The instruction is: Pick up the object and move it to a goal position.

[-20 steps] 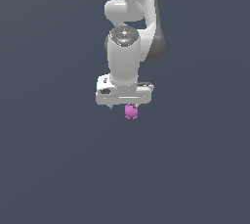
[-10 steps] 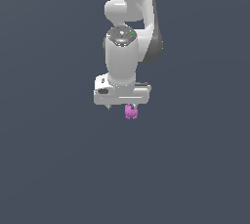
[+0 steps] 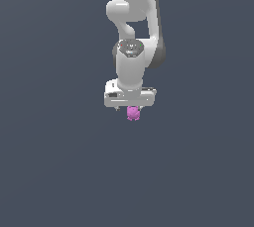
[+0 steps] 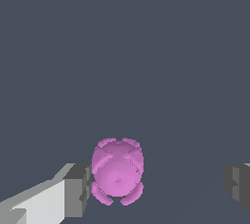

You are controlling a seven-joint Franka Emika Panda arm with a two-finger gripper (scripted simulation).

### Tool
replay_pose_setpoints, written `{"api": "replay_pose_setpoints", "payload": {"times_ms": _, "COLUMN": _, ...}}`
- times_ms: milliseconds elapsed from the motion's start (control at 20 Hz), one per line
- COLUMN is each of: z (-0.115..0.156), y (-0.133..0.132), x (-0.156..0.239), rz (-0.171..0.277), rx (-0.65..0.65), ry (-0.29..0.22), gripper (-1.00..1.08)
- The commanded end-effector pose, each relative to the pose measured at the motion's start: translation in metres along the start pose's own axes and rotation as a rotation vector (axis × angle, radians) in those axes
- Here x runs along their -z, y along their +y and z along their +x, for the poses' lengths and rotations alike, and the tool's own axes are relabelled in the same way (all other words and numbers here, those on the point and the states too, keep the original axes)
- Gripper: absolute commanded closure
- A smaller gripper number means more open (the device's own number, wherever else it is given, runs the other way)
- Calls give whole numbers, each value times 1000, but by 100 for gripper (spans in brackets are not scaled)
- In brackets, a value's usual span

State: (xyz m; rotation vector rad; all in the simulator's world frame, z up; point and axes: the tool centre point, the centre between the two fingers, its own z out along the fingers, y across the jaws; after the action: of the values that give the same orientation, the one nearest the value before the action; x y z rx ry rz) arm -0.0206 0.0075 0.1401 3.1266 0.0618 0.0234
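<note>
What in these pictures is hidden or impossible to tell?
- Exterior view: the gripper fingertips are too small to make out, and its body covers the top of the pink object.
- Wrist view: both fingers are cut off by the picture's edges.
- Neither view shows a goal position.
- Whether the finger touches the object is unclear.

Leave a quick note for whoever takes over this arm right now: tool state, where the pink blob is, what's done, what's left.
Tool: open, fingers wide apart, nothing gripped.
Small magenta-pink lumpy blob: between the fingers, right beside one finger, well clear of the other; contact can't be confirmed. The exterior view shows it just under the tool.
Done: tool positioned around the blob.
Left: close, lift, carry to goal; no goal marker visible.
</note>
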Motion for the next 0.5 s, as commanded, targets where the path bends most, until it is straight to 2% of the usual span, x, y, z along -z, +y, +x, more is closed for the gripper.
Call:
{"api": "replay_pose_setpoints", "payload": {"times_ms": 0, "z": -12, "y": -9, "x": -15, "rz": 5, "rx": -5, "ry": -4, "gripper": -92}}
{"api": "replay_pose_setpoints", "payload": {"times_ms": 450, "z": -43, "y": -27, "x": -46, "rz": 14, "rx": -18, "ry": -14, "gripper": -92}}
